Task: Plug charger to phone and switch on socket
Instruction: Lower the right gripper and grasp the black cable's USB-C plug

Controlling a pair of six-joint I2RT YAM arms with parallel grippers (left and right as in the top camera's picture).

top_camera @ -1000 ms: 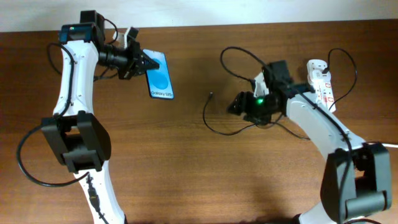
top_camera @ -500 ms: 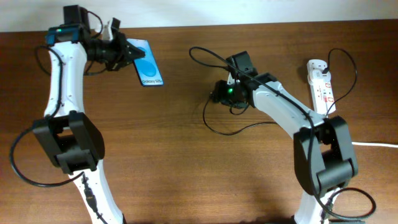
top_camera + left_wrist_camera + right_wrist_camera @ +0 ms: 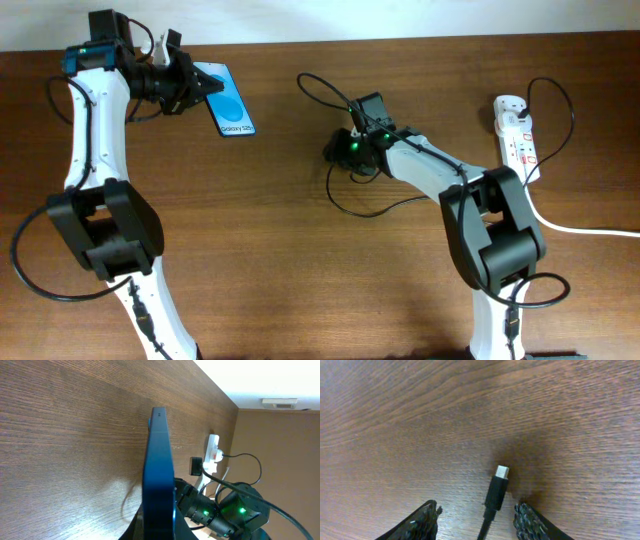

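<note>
My left gripper (image 3: 197,85) is shut on the left edge of the phone (image 3: 233,104), which has a blue screen and is held at the far left of the table. In the left wrist view the phone (image 3: 159,465) shows edge-on between the jaws. My right gripper (image 3: 333,150) is low over the table centre. In the right wrist view its fingers (image 3: 477,510) are open on either side of the charger's black plug (image 3: 497,487), not touching it. The charger cable (image 3: 372,213) loops over the table. The white socket (image 3: 515,128) lies at the far right.
The socket's thick white cord (image 3: 590,228) runs off the right edge. The socket (image 3: 214,449) and my right arm with green lights (image 3: 225,510) show beyond the phone in the left wrist view. Brown wood table (image 3: 300,280) all around.
My right gripper has moved left across the table to the charger's plug end. My left gripper has carried the phone further left and back.
</note>
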